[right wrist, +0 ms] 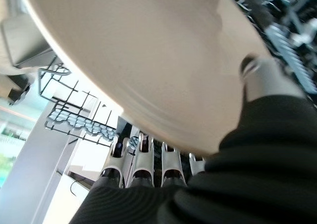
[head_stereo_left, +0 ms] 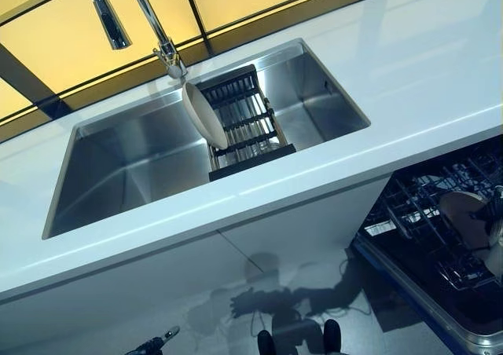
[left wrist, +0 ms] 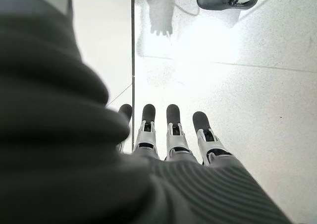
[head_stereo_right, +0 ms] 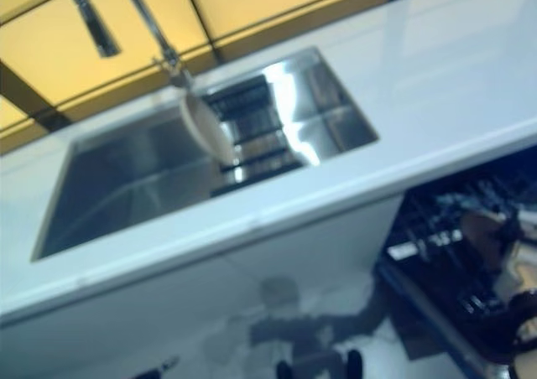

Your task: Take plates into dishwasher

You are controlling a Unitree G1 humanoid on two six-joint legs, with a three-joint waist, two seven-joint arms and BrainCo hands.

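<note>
A beige plate (right wrist: 148,60) is in my right hand (right wrist: 267,80), thumb on its face and fingers (right wrist: 143,167) curled under its rim. In the eye views this plate (head_stereo_left: 464,212) hangs over the dark wire rack (head_stereo_left: 416,206) of the open dishwasher at the lower right. A second white plate (head_stereo_left: 203,115) stands on edge in the black drying rack (head_stereo_left: 245,127) inside the steel sink (head_stereo_left: 118,174). My left hand (left wrist: 173,135) hangs low over the floor with straight fingers and holds nothing; it also shows at the bottom edge (head_stereo_left: 153,344).
A white countertop (head_stereo_left: 424,64) surrounds the sink, with a chrome tap (head_stereo_left: 153,25) behind it. The dishwasher's pulled-out front edge (head_stereo_left: 440,323) juts toward the glossy floor. White cabinet fronts (head_stereo_left: 157,276) run below the counter.
</note>
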